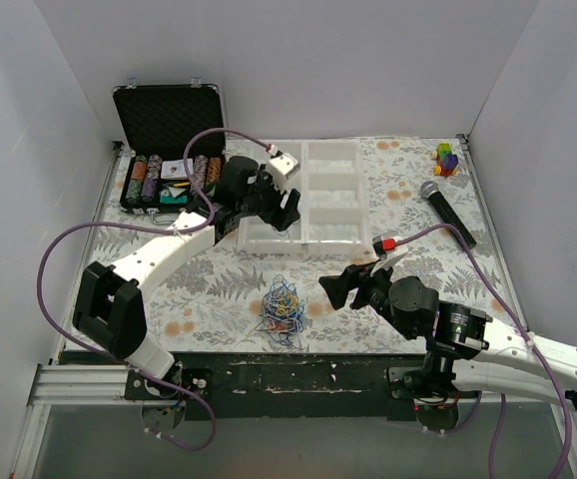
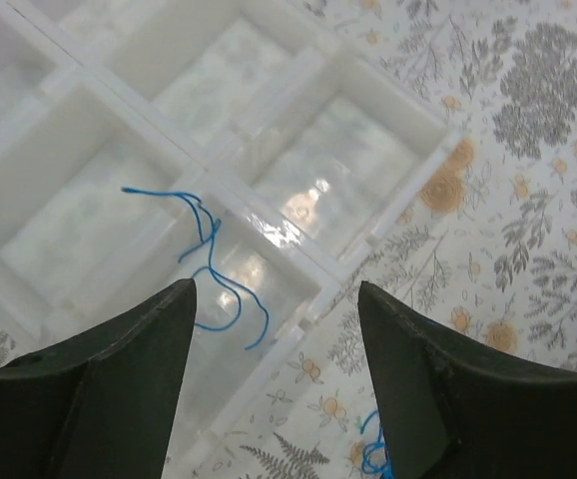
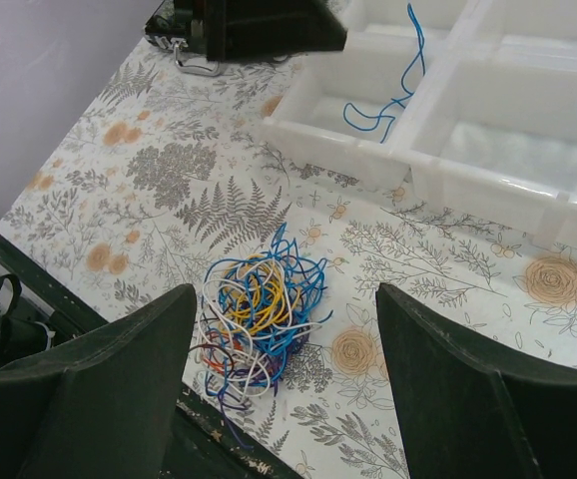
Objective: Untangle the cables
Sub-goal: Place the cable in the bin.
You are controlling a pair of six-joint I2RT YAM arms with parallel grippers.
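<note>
Left hand, jaws apart, hovers over blue cable in tray

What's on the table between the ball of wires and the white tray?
Nothing: just bare flowery tablecloth between the cable tangle and the white tray, seen best in the right wrist view.

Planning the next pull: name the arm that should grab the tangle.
Right. The right gripper, open, hangs beside the tangle; the left gripper is away over the white tray.
</note>
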